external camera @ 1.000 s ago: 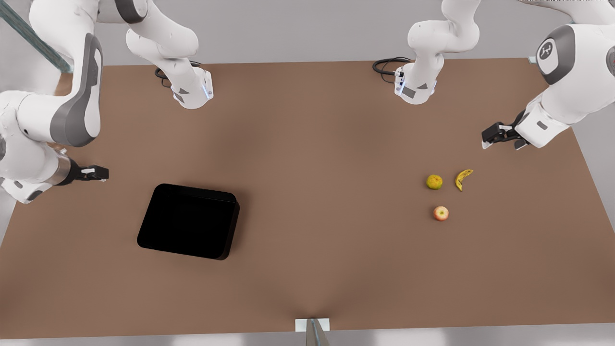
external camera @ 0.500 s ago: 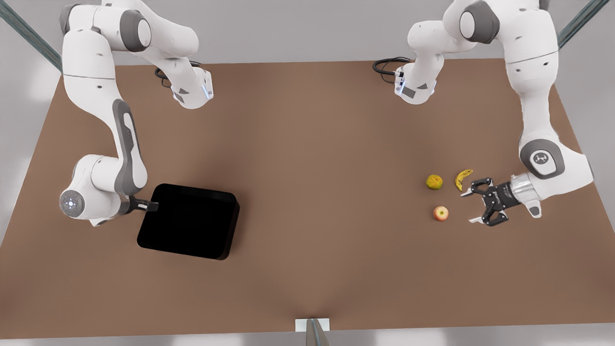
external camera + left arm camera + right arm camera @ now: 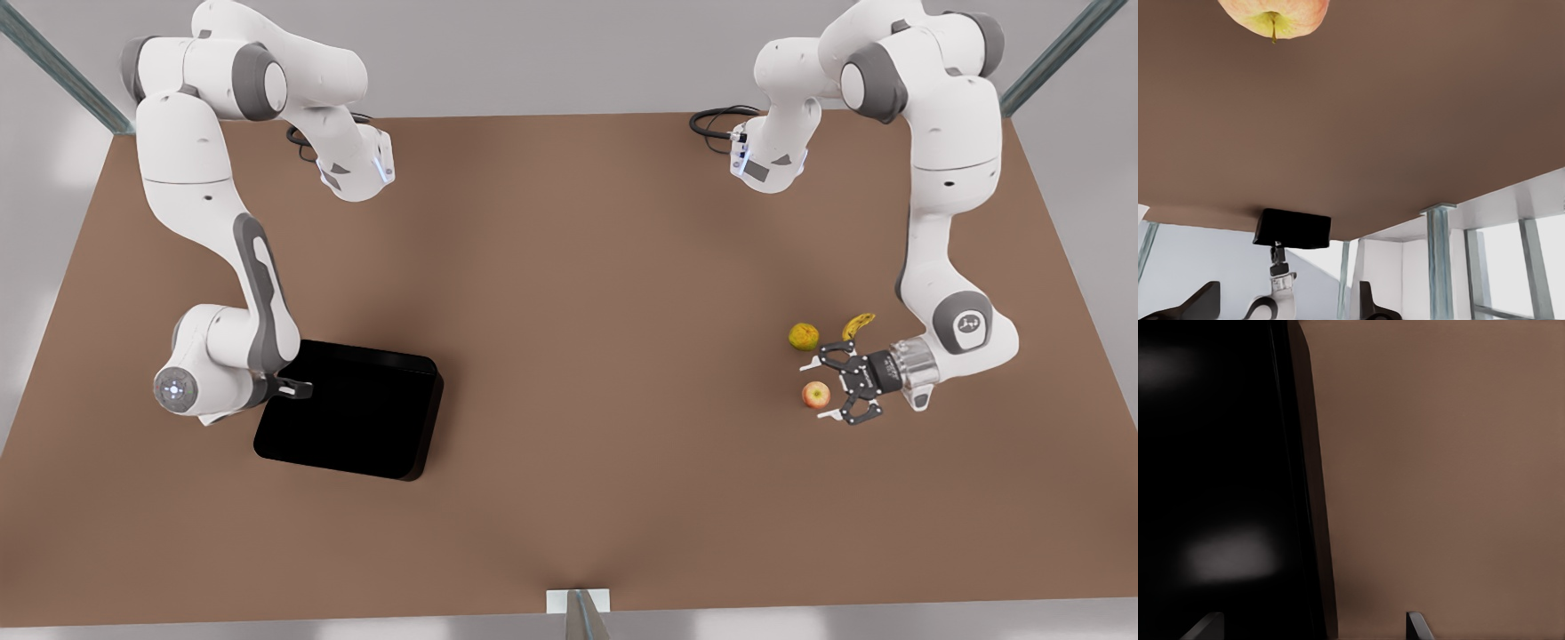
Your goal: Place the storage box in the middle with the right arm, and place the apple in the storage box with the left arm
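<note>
I'm bringing the right gripper (image 3: pixel 302 388), jaws spread, astride the storage box (image 3: pixel 356 413) wall; rigid, light, pinch the rim. Left gripper (image 3: pixel 824 388), released, is flanking the apple (image 3: pixel 815 395): smooth, rolls; grip its middle.

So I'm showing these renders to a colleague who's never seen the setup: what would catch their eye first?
Probably the storage box, a big black tray on the front view's left of the brown table, with the right gripper at its edge, fingers straddling its wall. Next, across the table, the left gripper is spread open beside the apple, near a yellow-green fruit and a banana.
</note>
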Action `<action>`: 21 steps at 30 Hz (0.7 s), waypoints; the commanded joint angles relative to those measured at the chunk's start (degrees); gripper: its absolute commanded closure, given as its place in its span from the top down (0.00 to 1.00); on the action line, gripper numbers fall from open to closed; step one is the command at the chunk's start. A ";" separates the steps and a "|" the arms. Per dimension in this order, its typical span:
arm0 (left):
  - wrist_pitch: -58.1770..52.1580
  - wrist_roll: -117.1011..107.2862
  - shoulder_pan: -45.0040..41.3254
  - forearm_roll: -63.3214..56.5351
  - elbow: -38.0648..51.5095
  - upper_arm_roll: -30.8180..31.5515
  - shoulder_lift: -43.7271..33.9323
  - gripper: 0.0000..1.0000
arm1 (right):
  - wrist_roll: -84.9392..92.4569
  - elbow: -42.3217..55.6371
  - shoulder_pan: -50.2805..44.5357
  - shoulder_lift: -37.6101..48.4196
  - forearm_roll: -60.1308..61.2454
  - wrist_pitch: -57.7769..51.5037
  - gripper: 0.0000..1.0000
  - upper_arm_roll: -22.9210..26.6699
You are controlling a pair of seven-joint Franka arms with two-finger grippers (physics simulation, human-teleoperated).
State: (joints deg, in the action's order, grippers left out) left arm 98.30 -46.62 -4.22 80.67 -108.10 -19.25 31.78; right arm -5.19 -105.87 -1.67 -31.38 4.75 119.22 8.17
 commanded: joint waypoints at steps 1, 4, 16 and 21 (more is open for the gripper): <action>0.23 0.39 0.00 0.36 -0.27 0.00 0.04 1.00 | 0.00 0.13 0.00 0.00 0.00 -0.30 0.87 0.00; 1.81 4.34 0.00 0.36 -0.98 -0.09 2.06 1.00 | 0.44 0.31 0.00 -0.08 0.00 -0.66 0.36 -0.18; 1.99 16.56 1.23 4.49 -0.45 -3.69 12.61 1.00 | 3.25 0.22 0.00 -0.96 -0.18 -0.66 0.25 -0.18; 2.16 16.74 1.32 4.93 -0.45 -3.69 12.79 1.00 | 3.34 0.40 0.00 -0.97 -0.18 -0.66 0.23 -0.18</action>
State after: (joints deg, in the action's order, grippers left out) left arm 100.46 -29.81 -2.90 85.16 -108.55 -22.94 44.63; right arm -1.75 -105.34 -1.66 -32.35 4.57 118.48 7.95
